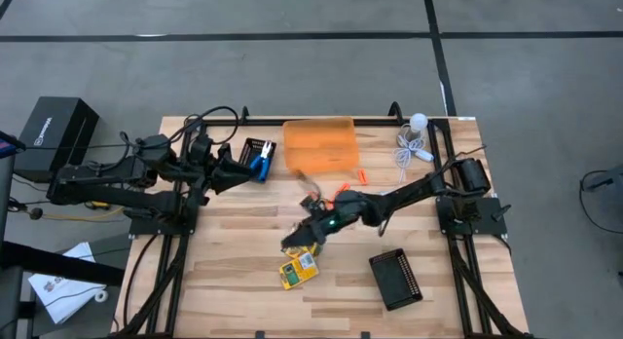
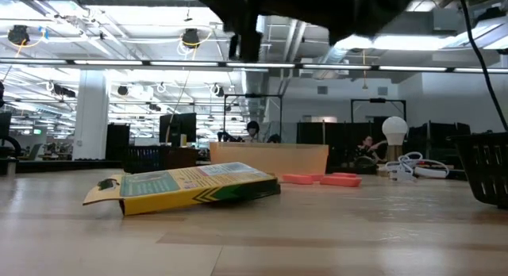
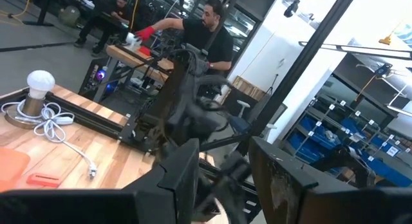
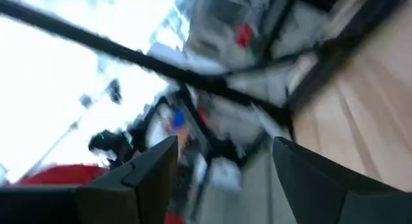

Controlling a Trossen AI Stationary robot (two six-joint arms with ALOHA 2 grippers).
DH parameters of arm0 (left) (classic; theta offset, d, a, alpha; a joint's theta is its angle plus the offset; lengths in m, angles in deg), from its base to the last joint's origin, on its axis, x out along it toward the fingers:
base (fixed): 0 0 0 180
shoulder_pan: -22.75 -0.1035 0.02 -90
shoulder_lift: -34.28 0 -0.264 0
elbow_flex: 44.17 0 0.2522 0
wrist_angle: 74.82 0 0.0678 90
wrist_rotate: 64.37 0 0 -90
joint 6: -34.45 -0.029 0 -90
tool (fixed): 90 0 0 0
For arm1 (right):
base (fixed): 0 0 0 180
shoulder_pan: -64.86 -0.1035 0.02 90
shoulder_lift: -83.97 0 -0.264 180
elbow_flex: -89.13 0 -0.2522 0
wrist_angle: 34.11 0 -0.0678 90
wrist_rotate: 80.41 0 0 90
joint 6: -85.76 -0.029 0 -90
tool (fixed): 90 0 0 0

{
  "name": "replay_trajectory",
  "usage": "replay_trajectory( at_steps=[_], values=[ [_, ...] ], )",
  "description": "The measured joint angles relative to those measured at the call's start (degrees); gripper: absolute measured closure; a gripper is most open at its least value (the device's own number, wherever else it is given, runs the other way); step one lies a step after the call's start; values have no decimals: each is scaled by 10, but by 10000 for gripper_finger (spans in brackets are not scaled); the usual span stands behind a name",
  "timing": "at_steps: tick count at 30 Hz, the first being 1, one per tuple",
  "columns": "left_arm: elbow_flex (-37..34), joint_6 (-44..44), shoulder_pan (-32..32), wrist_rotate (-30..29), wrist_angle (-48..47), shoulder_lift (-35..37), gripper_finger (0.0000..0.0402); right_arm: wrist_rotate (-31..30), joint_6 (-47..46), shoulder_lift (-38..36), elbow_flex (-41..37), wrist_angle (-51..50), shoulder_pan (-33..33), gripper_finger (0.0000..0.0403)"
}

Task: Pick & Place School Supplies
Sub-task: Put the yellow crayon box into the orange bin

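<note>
High view, crayon box [image 1: 299, 270] flat, lying diagonally

A yellow-and-green crayon box [image 1: 299, 271] with pale printed panels lies low centre on the light wood-grain table [image 1: 224, 281], and an orange translucent bin [image 1: 320, 145] sits upper centre. Orange sticks [image 1: 362, 175] lie beside the bin, blue-handled pliers [image 1: 262, 162] at upper left, and a black ridged tray [image 1: 395, 279] at lower right.
</note>
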Motion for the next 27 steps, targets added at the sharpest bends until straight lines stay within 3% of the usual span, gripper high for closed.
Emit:
replay_trajectory(
  at_steps=[2, 6, 10, 13, 15, 19, 23, 27],
  values=[
    [0, -2, 0, 0, 0, 0, 270, 38, 61, -9, 33, -182, -8, 159],
    [0, -2, 0, 0, 1, 0, 270, 32, 189, -8, 96, -504, -39, 159],
    [0, -7, 0, 0, 1, 0, 270, -49, 277, -8, 142, -777, -71, 159],
    [0, -8, 0, 0, 1, 0, 270, -111, 313, -10, 160, -903, -93, 159],
    [0, -8, 0, 0, 1, 0, 270, -150, 310, -18, 157, -929, -112, 159],
    [0, -7, 0, 0, 2, 0, 270, -173, 249, -10, 134, -873, -153, 159],
    [0, -6, 0, 0, 4, 0, 270, -168, 162, 6, 97, -775, -163, 159],
    [0, 0, 0, 0, 4, 0, 270, -201, 90, 0, 68, -596, -145, 159]
  ],
)
